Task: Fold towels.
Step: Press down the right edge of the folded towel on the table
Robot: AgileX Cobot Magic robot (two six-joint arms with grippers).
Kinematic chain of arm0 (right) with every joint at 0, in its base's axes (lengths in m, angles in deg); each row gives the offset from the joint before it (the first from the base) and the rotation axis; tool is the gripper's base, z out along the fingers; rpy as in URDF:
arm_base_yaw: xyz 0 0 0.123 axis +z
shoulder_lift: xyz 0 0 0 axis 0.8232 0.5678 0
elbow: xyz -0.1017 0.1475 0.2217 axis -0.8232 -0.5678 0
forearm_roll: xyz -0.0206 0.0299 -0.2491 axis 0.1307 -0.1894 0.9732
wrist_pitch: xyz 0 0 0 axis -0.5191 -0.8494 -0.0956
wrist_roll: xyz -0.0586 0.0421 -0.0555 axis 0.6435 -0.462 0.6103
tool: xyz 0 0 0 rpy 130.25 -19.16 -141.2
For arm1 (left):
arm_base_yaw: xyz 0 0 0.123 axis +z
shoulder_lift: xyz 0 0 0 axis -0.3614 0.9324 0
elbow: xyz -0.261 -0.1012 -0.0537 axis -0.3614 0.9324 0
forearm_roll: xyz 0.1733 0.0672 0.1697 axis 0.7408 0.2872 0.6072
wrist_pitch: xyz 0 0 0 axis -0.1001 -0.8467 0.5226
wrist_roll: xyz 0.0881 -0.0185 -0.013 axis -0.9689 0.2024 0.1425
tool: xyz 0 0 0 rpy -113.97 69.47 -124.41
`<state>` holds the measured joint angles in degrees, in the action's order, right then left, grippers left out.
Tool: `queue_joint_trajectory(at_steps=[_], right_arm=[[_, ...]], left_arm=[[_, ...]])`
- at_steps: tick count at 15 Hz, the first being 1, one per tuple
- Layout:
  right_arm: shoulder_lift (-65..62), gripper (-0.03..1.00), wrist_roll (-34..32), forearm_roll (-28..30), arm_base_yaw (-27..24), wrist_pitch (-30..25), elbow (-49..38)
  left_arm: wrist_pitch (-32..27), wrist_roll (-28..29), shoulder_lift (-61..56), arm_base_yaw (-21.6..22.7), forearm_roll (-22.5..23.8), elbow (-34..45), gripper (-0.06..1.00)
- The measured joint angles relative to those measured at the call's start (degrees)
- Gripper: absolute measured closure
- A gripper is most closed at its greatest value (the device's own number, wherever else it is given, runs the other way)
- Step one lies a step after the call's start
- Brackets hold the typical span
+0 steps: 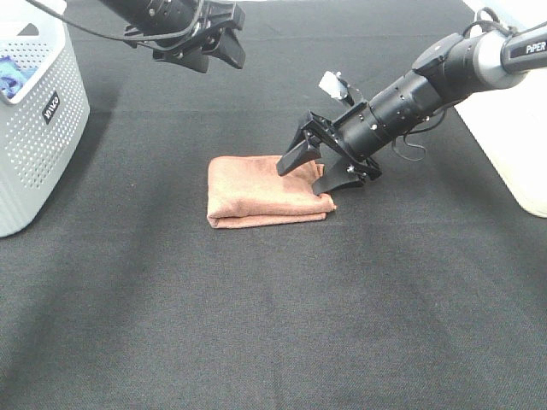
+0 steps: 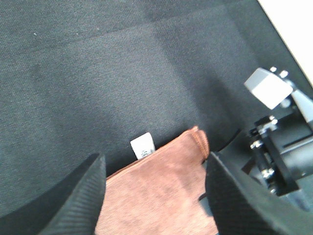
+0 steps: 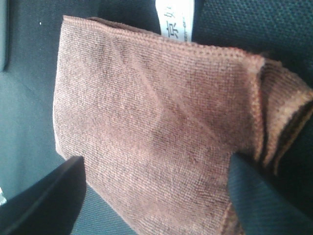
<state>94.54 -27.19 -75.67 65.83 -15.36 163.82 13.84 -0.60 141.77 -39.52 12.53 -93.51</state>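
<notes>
A brown towel [image 1: 256,192] lies folded into a small rectangle in the middle of the black table. It also shows in the left wrist view [image 2: 161,191] and fills the right wrist view [image 3: 156,122], with a white label [image 3: 176,19] at its far edge. My right gripper [image 1: 301,179] is open at the towel's right end, its jaws spread over that edge and holding nothing. My left gripper [image 1: 218,60] is open and empty, raised well above the table behind the towel. In its wrist view [image 2: 155,166] it looks down on the towel's far corner.
A white perforated basket [image 1: 34,128] stands at the left edge of the table, with something blue inside. A white surface [image 1: 513,128] borders the table at the right. The black tablecloth [image 1: 273,325] spreads in front of the towel.
</notes>
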Motion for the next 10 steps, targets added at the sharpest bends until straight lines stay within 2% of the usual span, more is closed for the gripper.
queue_joint_trajectory(at_steps=[3, 5, 6, 7, 10], right_arm=[[-1.6, 0.21, -1.2, 4.8, 0.0, 0.3, 0.0], [-3.2, 0.21, -4.8, 12.3, 0.0, 1.4, 0.0], [-4.7, 0.21, -7.6, 17.1, -0.1, 1.7, 0.0], [-4.7, 0.21, -7.6, 17.1, -0.1, 1.7, 0.0], [-10.0, 0.21, -12.3, 21.6, -0.1, -0.6, 0.0]], left_arm=[[-2.0, 0.0, 0.0, 0.0, 2.3, 0.0, 0.37], [-4.6, 0.0, -0.5, 0.0, 3.8, 0.0, 0.37], [-6.5, 0.0, -1.5, 0.0, 6.6, 0.0, 0.37], [-6.5, 0.0, -1.5, 0.0, 6.6, 0.0, 0.37], [-14.6, 0.9, -5.2, 0.0, 13.2, 0.0, 0.37]])
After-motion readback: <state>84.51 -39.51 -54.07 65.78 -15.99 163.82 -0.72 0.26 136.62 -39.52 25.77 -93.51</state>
